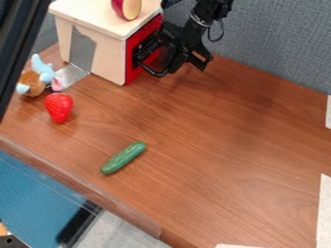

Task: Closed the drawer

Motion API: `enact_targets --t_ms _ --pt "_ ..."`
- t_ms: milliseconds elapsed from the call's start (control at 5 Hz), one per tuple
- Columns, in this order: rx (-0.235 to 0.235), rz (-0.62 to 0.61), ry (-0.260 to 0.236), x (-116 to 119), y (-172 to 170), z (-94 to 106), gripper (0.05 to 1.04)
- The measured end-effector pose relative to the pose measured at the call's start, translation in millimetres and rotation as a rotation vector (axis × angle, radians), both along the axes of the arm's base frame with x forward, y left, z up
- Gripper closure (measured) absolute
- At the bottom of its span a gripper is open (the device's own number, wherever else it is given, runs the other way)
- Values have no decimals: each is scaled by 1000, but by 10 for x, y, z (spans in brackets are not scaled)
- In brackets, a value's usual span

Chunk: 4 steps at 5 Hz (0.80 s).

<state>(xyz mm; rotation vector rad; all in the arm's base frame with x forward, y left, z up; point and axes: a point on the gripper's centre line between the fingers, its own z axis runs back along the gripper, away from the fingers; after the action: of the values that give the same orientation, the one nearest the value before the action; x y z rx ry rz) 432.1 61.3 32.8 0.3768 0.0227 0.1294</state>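
The black gripper point(154, 59) hangs at the red front of the light wooden box, near the top centre of the camera view. It overlaps the red drawer front point(132, 58) and covers much of it. The wooden box point(109, 51) stands upright at the upper left, and the red front looks flush against its right side. Whether the gripper touches the drawer front is unclear, as dark arm parts hide the spot.
Half a red fruit point(131, 7) lies on the box. A plush toy point(37, 76) and a strawberry point(59, 107) are at the left, with a cucumber point(123, 158) lower down. The table edge point(84, 188) runs along the lower left; a grey wall point(278, 43) stands behind.
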Motion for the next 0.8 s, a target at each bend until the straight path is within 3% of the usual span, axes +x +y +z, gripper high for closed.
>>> enact_targets --t_ms 200,400,600,800 --pt "-67 -32 -21 17 -52 35 788" --pt "-108 -136 -62 112 -350 136 506" --pt "-144 -249 -147 210 -768 418 215" --pt "-176 -294 -222 246 -909 684 70"
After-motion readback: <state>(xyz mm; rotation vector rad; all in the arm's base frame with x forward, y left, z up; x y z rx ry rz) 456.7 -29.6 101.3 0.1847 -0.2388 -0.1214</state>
